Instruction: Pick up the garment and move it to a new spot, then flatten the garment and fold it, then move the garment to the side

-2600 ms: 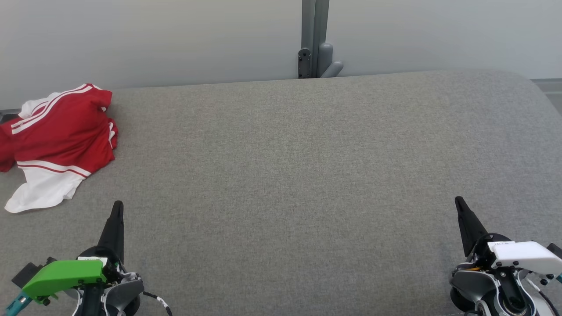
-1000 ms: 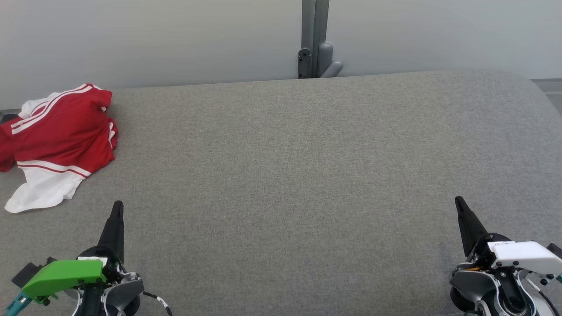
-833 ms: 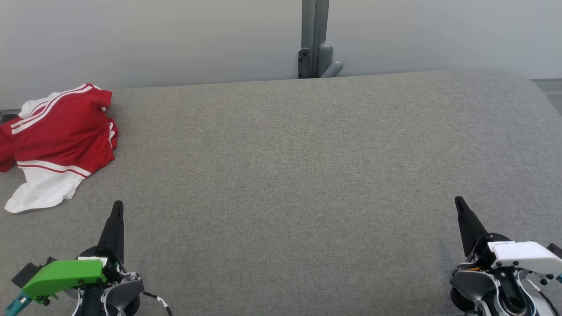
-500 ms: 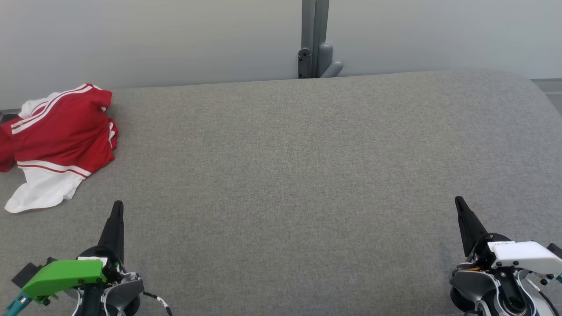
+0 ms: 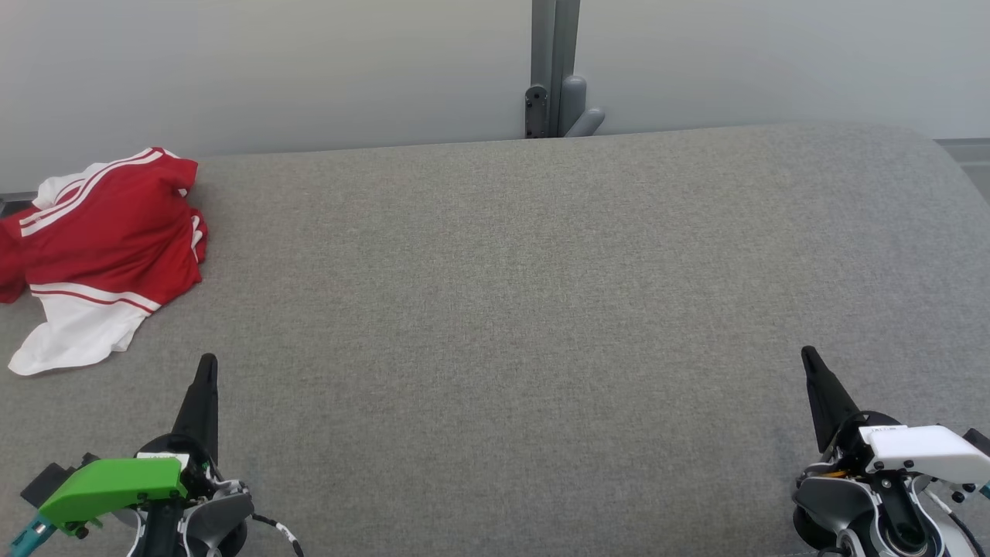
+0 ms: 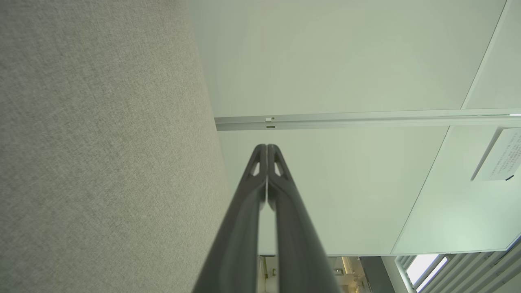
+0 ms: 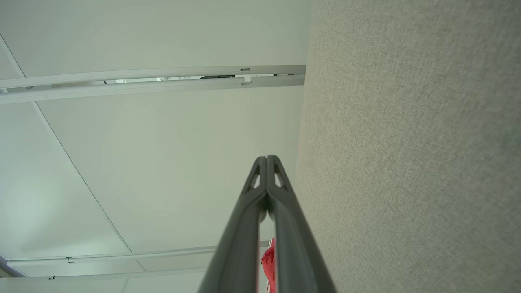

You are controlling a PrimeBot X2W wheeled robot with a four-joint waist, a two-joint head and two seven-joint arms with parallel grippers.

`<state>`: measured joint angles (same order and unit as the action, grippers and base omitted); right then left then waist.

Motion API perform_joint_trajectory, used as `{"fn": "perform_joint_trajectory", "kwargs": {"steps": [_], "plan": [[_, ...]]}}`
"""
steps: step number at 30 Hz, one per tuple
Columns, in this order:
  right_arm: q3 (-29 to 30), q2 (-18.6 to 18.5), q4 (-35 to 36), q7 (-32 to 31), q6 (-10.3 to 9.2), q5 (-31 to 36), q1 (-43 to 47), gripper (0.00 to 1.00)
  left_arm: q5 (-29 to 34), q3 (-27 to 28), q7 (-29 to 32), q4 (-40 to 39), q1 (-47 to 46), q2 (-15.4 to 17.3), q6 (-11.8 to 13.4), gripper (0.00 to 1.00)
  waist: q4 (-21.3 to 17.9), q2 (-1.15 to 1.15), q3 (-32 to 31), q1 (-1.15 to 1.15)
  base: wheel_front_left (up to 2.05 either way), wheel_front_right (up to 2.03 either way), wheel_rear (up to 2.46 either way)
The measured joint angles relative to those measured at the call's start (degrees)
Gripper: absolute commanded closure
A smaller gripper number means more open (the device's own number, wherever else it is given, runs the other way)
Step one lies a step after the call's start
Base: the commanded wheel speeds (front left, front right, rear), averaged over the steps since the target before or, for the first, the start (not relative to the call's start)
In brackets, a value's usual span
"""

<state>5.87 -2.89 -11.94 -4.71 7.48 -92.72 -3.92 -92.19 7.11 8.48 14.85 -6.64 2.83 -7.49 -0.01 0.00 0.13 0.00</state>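
The garment (image 5: 100, 247), a red shirt with white stripes and a white hem, lies crumpled at the far left of the grey fabric table (image 5: 526, 294). A sliver of red garment (image 7: 268, 260) shows between the fingers in the right wrist view. My left gripper (image 5: 207, 363) rests at the lower left, shut and holding nothing, a short way in front of the garment's white hem. My right gripper (image 5: 807, 354) rests at the lower right, shut and holding nothing, far from the garment. The wrist views show each pair of fingertips pressed together, left gripper (image 6: 266, 147) and right gripper (image 7: 267, 158).
A grey post with a bracket (image 5: 555, 70) stands behind the table's far edge, against a pale wall (image 5: 309, 62). The table's right corner (image 5: 936, 155) is rounded. The wide grey surface stretches between the two grippers.
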Motion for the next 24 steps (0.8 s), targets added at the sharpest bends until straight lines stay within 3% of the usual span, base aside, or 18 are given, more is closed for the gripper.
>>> {"fn": "perform_joint_trajectory", "kwargs": {"steps": [24], "plan": [[0.0,0.0,0.0,0.0,0.00,0.0,0.0,1.00,0.0,0.0,0.0,0.0,0.0,0.0,0.0,1.00,0.0,0.00,0.0,0.00,0.00,0.00,0.00]]}}
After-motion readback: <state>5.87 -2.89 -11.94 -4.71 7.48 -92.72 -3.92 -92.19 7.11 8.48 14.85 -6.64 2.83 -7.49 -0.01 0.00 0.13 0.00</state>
